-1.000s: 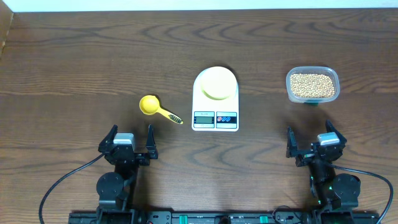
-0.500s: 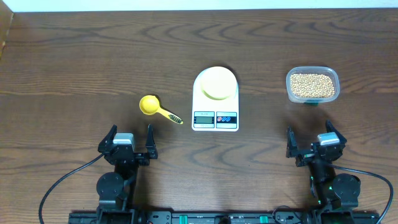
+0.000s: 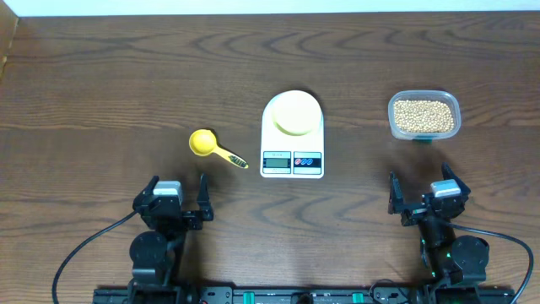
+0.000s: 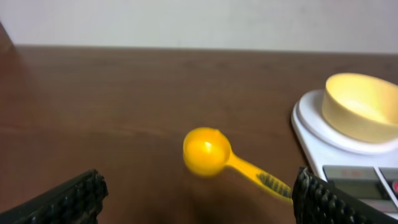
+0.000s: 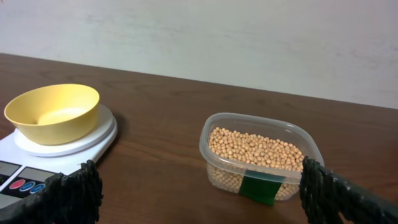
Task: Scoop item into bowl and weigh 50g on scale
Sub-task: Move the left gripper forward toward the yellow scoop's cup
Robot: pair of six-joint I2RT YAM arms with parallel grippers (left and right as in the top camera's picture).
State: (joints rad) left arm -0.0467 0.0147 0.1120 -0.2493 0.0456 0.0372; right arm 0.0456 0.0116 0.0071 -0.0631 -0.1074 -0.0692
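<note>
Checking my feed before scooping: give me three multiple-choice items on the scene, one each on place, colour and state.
1. The bowl sits: A) on the scale; B) at the far left; C) at the front edge.
2. The scoop is: A) red; B) yellow; C) green.
3. The left gripper is: A) shut; B) open, empty; C) out of view.
Answers: 1 A, it rests on the white platform; 2 B, bright yellow overhead; 3 B, its fingers stand apart, scoop untouched ahead.
</note>
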